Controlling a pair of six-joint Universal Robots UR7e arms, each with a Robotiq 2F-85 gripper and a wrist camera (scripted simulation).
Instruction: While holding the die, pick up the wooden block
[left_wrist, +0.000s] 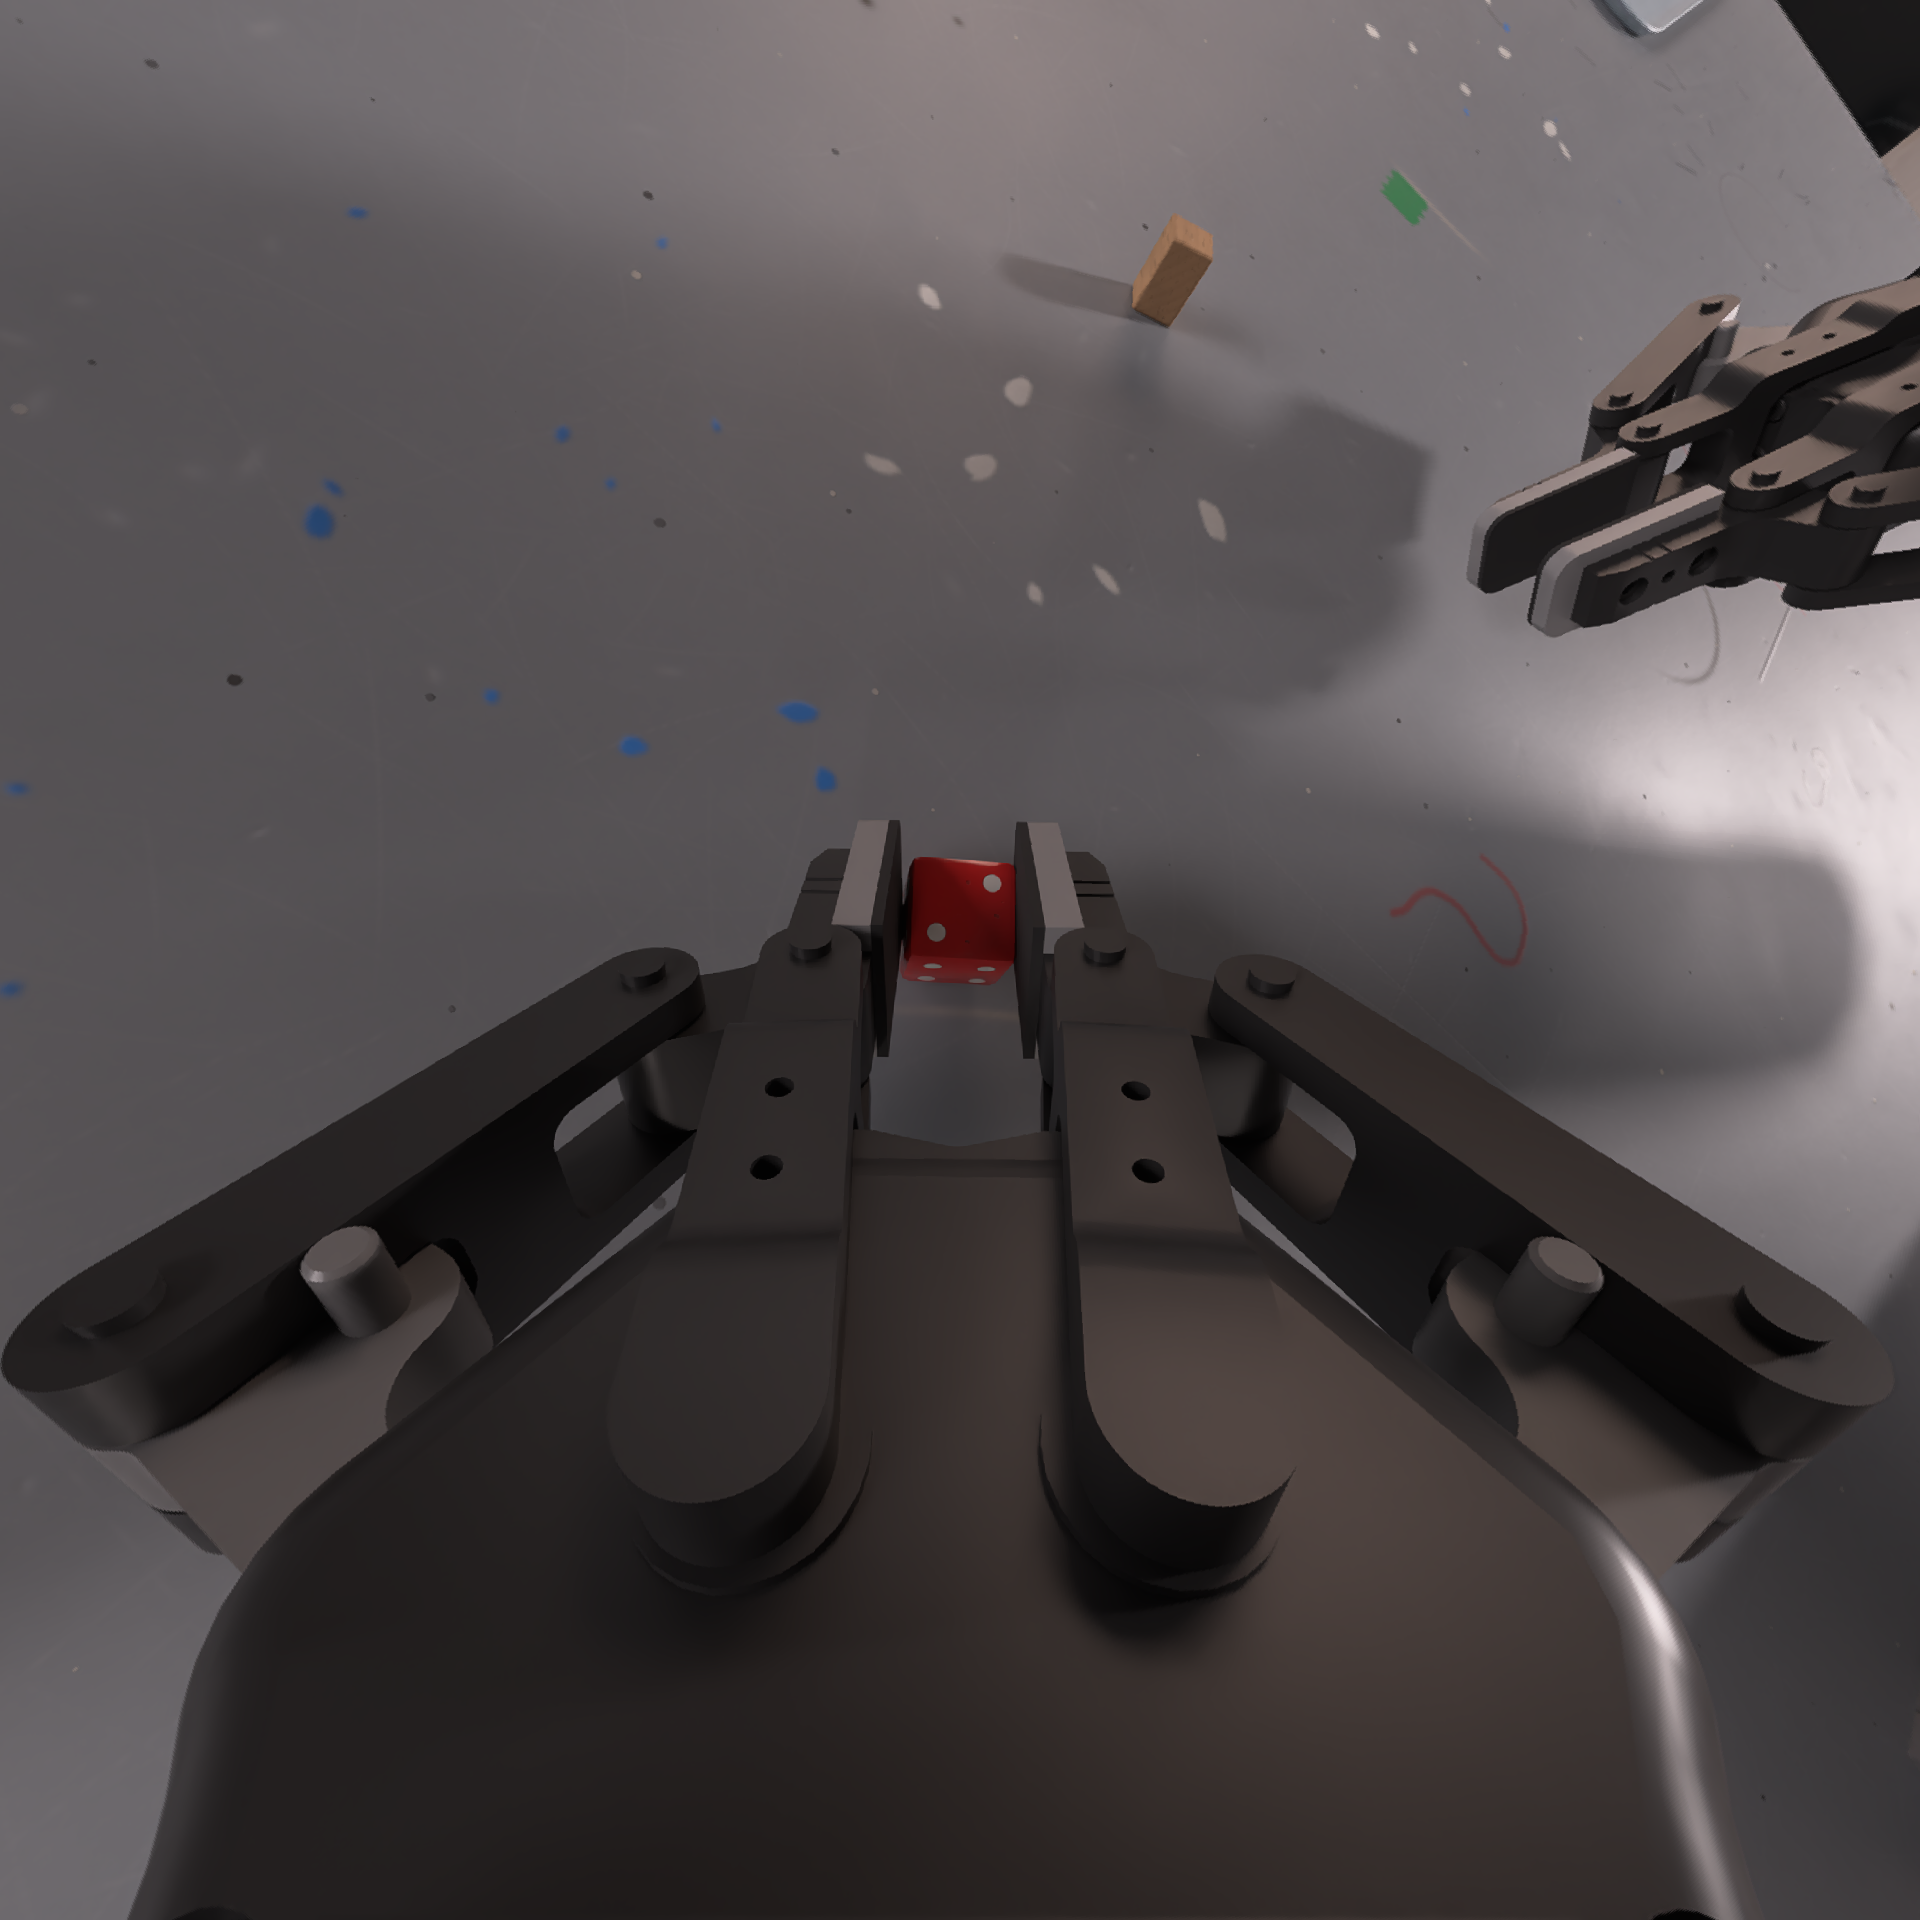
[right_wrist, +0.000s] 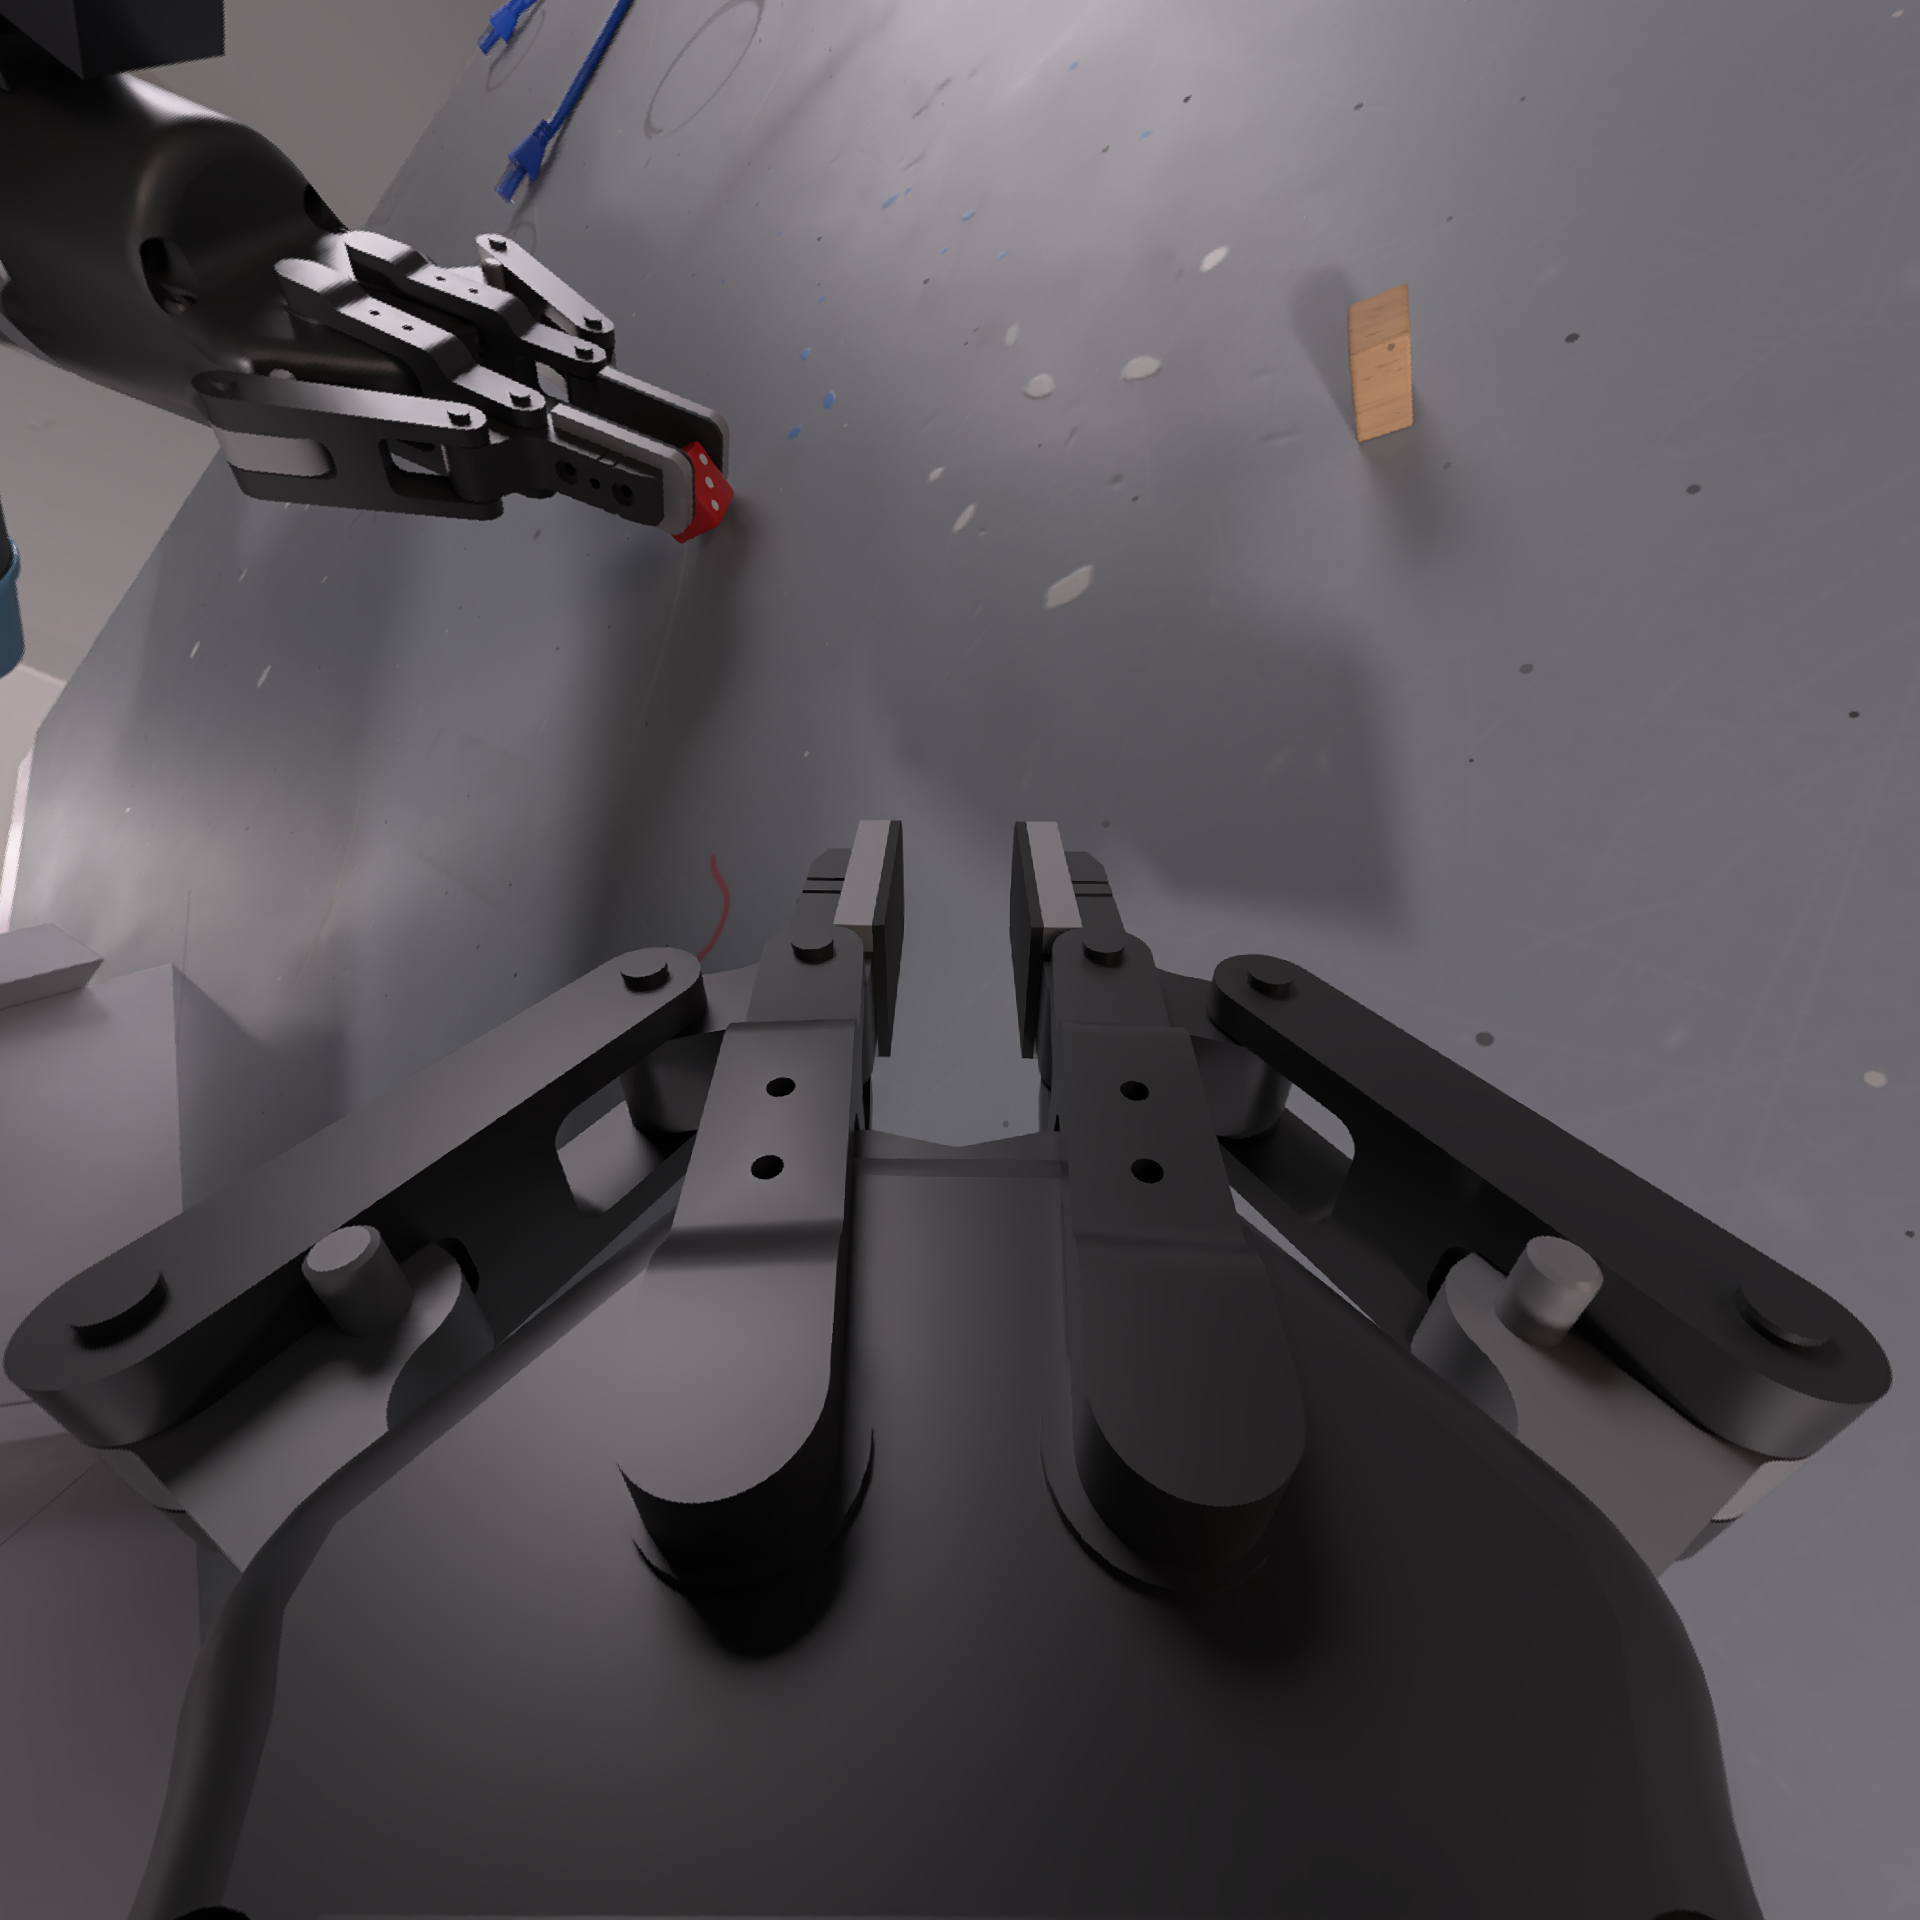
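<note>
Wooden block (left_wrist: 1172, 270) upright, apart from paint flecks (left_wrist: 982, 467)

**Dim, soft light with one patch of glare**

Both views are dimly and softly lit. A bright glare patch is seen on the grey speckled tabletop (left_wrist: 1558, 748) right of the left gripper (left_wrist: 957, 914). Broad blurred shadows are cast ahead of both grippers. Straight lines are bowed towards the edges by wide-angle distortion.
</note>
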